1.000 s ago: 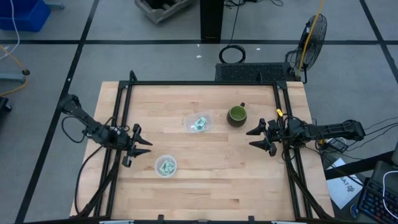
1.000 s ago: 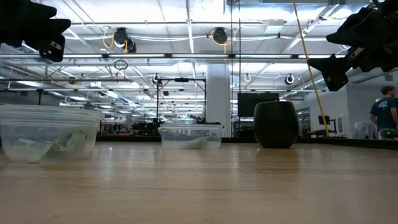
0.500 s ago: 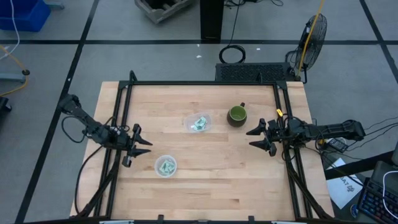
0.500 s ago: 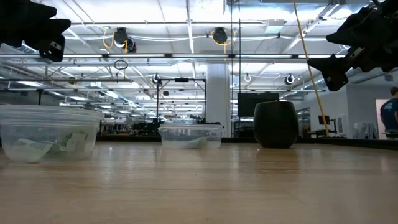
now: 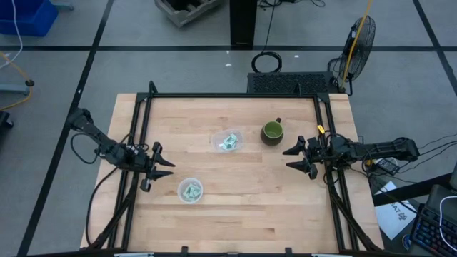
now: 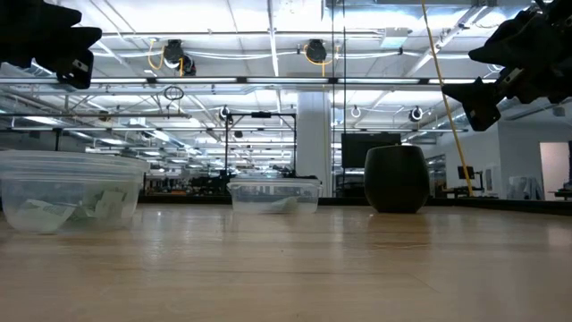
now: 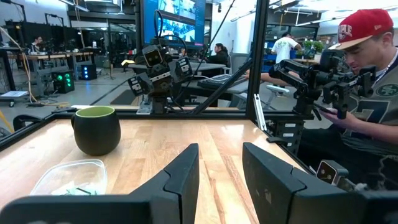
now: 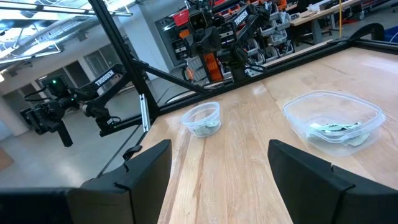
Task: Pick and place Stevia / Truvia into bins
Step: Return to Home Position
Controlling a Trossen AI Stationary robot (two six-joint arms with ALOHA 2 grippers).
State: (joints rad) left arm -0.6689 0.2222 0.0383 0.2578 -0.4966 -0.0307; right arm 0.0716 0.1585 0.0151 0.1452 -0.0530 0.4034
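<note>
Left arm (image 5: pixel 107 148) at the left edge of the wooden surface (image 5: pixel 243 214), over the black frame rail. Left jaws partly closed, grasping nothing, pointing inward toward the middle. Right arm (image 5: pixel 371 150) mirrored at the right edge. Right jaws released and wide apart, likewise with nothing between them. In the low view, both raised well above the surface, one in each upper corner.

Round tub (image 5: pixel 190 190) on the front-left part of the surface, near the left jaws but apart from them. Inside it a few Stevia sachets (image 5: pixel 191 191), pale green and white, lying on the bottom. Rounded-square tub (image 5: pixel 228 141) near the centre, well apart from the round one, with more sachets in a small heap inside. Exact count in either tub impossible to tell.

Dark green mug (image 5: pixel 272 131) upright to the right of the rounded-square tub, near it but not touching, handle toward the far side. Placed between that tub and the right jaws.

In the left wrist view, beyond the surface, a person (image 7: pixel 367 93) in a red cap and a grey jersey, head bent down.
</note>
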